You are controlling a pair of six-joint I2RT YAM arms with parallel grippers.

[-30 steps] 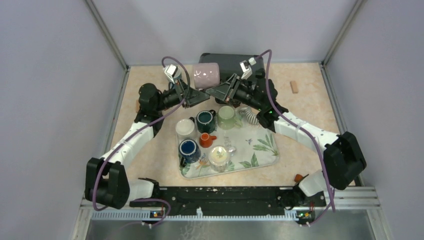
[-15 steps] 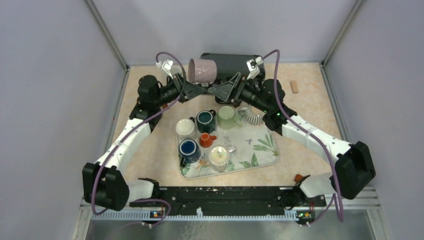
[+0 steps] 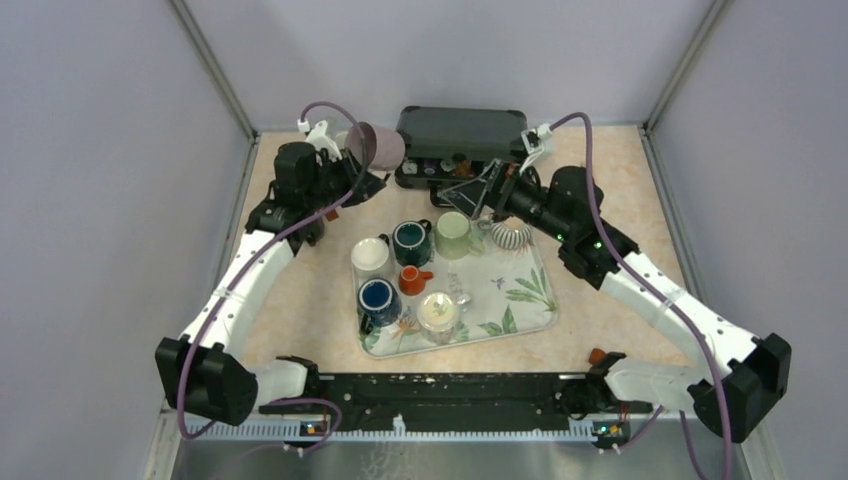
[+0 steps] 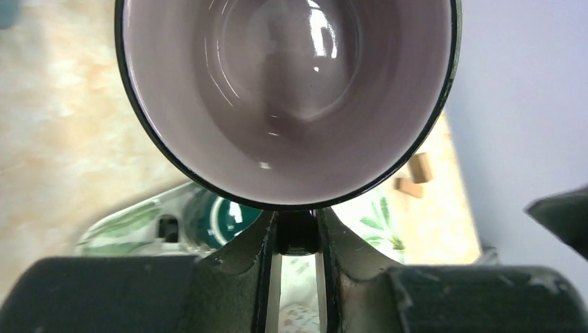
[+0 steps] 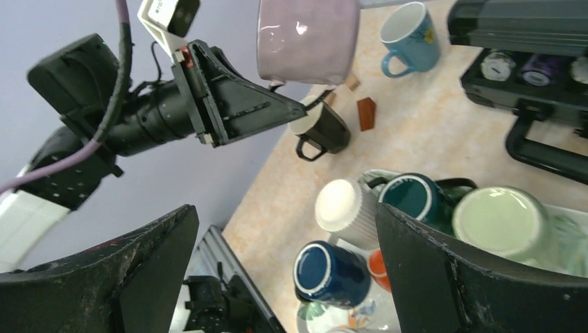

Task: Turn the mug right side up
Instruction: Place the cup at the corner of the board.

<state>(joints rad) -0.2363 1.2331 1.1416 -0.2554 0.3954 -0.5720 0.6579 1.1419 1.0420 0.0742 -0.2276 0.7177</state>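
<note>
Worktop (image 3: 620,250): beige. It carries a leaf-print tray (image 3: 530,320) of cups and a black case (image 3: 460,130) at the far edge.

Pink mug (image 3: 377,146): in the air over the far left of the worktop, just left of the case and touching nothing below.

Left end effector (image 4: 298,236): fingers pressed together on a small dark part at the mug's lower edge. It is probably the handle, but you cannot confirm that from the wrist view.

Right end effector (image 3: 470,192): spread wide, holding nothing, well apart from the mug.

Risk: the whole mug hangs from that one narrow pinch. If you roll the wrist quickly, the body could swing between the fingers or slip out. A black mug (image 5: 326,132) stands near the likely fall line.

Orientation: the mug lies on its side. Its long axis is roughly level and in line with the left fingers. The mouth faces back into the left wrist camera and the base points away. It is judged only a small way toward upright.
</note>
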